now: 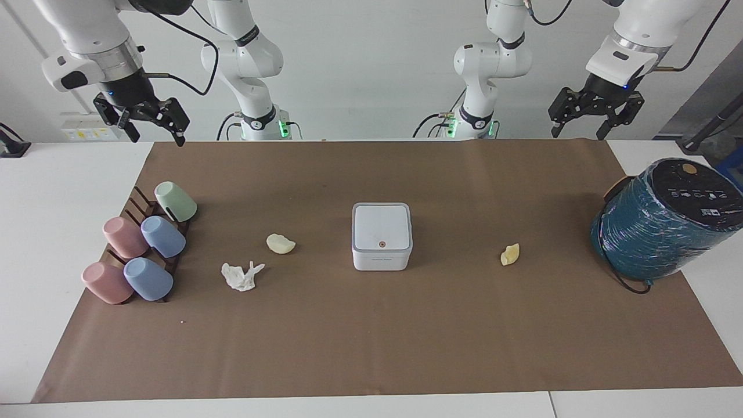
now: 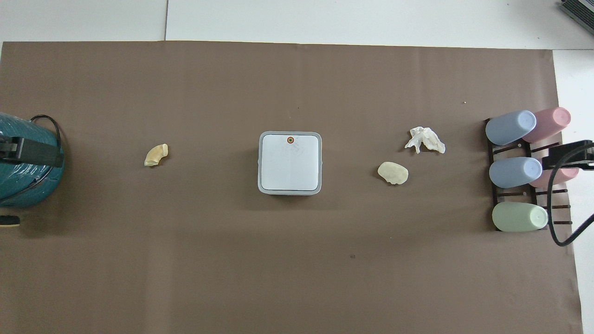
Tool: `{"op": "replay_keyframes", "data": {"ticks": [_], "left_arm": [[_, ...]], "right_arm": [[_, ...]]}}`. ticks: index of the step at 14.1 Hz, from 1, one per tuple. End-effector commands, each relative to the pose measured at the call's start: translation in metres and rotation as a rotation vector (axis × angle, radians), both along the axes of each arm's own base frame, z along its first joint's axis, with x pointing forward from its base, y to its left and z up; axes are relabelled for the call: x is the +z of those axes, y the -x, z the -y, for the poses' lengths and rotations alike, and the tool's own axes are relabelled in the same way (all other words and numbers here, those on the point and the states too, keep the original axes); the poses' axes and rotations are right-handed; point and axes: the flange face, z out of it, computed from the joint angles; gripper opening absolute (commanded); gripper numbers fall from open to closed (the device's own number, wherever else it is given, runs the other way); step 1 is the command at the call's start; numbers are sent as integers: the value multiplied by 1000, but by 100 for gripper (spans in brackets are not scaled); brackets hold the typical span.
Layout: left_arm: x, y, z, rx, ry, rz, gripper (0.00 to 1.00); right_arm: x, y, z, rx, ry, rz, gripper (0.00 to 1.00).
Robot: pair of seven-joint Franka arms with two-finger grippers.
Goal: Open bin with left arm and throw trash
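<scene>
The white bin (image 1: 381, 235) stands in the middle of the brown mat with its lid shut; the overhead view shows it (image 2: 290, 162) with the orange dot on the lid. A crumpled white tissue (image 1: 242, 276) (image 2: 424, 139) and a pale yellow peel (image 1: 280, 243) (image 2: 393, 172) lie beside the bin toward the right arm's end. A second peel (image 1: 510, 255) (image 2: 156, 154) lies toward the left arm's end. My left gripper (image 1: 579, 132) hangs open and empty, high over the mat's edge at the left arm's end. My right gripper (image 1: 157, 138) hangs open and empty at the other end.
A big teal wrapped cylinder (image 1: 667, 217) (image 2: 23, 167) with a black top stands at the left arm's end. A dark rack (image 1: 142, 203) with several pastel cups (image 2: 510, 127) lying on it stands at the right arm's end. The brown mat (image 1: 371, 337) covers the table.
</scene>
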Motion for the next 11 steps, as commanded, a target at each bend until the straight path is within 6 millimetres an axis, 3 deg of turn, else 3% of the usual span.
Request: {"op": "replay_keyframes", "data": {"ticks": [1, 7, 11], "left_arm": [[0, 6, -6, -8, -16, 12, 100], [-1, 8, 2, -9, -16, 0, 100], [-5, 0, 34, -72, -8, 78, 100]], "right_arm": [[1, 10, 0, 3, 18, 0, 100], [2, 9, 0, 17, 19, 6, 100], [2, 8, -2, 20, 18, 11, 100]]}}
